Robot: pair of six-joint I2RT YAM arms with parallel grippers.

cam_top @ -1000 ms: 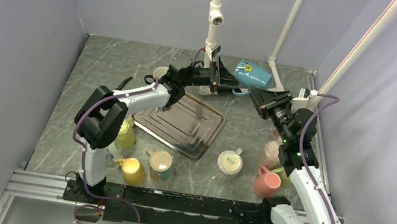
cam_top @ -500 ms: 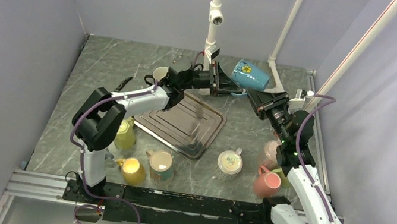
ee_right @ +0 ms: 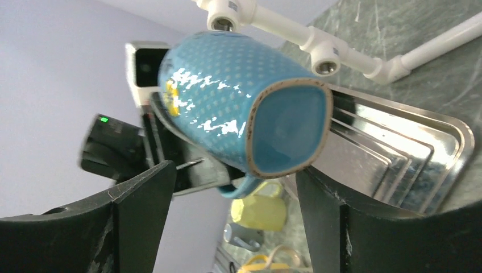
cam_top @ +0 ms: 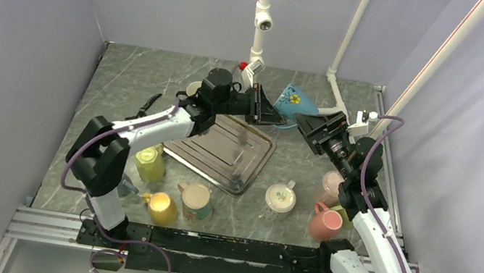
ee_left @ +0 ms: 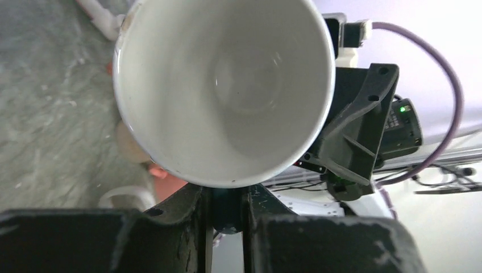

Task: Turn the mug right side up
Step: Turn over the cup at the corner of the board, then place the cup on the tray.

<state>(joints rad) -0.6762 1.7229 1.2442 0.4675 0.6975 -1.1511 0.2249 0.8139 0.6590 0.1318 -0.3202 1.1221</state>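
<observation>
The left pincer point(ee_left: 227, 207) grips the tilted blue mug point(ee_right: 227, 119) just by its handle point(ee_right: 234, 191), and the right pincer point(ee_right: 233, 173) is spread apart, so the mug could slip and fall.

No legible text, label, brand, number or sign on anything.

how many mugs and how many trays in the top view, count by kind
mugs: 10, counting the blue mug held in the air and one half hidden behind the left arm
tray: 1
total: 11
</observation>
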